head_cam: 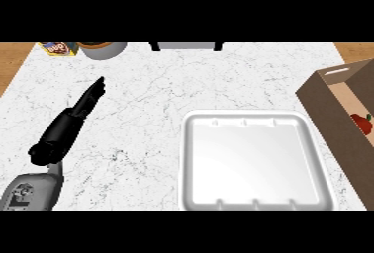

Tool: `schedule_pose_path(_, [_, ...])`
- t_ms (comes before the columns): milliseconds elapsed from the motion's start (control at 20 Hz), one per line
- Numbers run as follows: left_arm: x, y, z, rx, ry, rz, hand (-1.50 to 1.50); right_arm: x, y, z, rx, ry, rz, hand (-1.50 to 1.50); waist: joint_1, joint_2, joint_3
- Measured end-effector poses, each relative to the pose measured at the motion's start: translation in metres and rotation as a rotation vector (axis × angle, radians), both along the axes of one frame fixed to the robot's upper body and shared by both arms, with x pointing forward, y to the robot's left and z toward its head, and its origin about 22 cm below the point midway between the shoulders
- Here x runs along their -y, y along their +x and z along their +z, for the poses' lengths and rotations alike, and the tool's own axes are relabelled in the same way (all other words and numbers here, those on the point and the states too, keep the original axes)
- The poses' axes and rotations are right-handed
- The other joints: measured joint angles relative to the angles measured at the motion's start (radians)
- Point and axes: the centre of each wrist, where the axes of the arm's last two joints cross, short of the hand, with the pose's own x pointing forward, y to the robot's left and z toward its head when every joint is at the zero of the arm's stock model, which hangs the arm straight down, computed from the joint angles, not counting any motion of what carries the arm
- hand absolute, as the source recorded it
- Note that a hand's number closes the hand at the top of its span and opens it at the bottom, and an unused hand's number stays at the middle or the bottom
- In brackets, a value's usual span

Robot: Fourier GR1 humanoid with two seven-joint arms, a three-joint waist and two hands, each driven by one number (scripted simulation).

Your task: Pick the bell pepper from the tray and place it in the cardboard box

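1. Tray (256, 160), white, sits nearest the lower edge on the marble counter (146, 99); nothing lies in it.
2. Left hand (80, 106) shows at the view's left, fingers straight and together, pointing away, holding nothing. The right hand does not show.
3. Cardboard box (329, 96) stands at the right edge, beside the tray, its top open.
4. Bell pepper (362, 123), red, lies inside the cardboard box, partly cut off by the view's edge.
5. Farthest back at the counter's left corner: a small printed packet (60, 48) and a round bowl (102, 49).
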Motion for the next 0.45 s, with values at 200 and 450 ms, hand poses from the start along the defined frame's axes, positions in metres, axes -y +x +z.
schedule_pose_path(200, [-0.004, 0.002, 0.004, -0.001, -0.001, 0.007, 0.0, 0.011, -0.005, 0.001, 0.247, 0.235, -0.102, -1.5, -0.005, 0.0, 0.0])
schedule_pose_path(450, [-0.009, 0.008, 0.01, 0.008, -0.005, -0.003, 0.0, 0.043, -0.029, -0.005, 0.399, 0.384, -0.226, -1.5, 0.001, 0.005, -0.001])
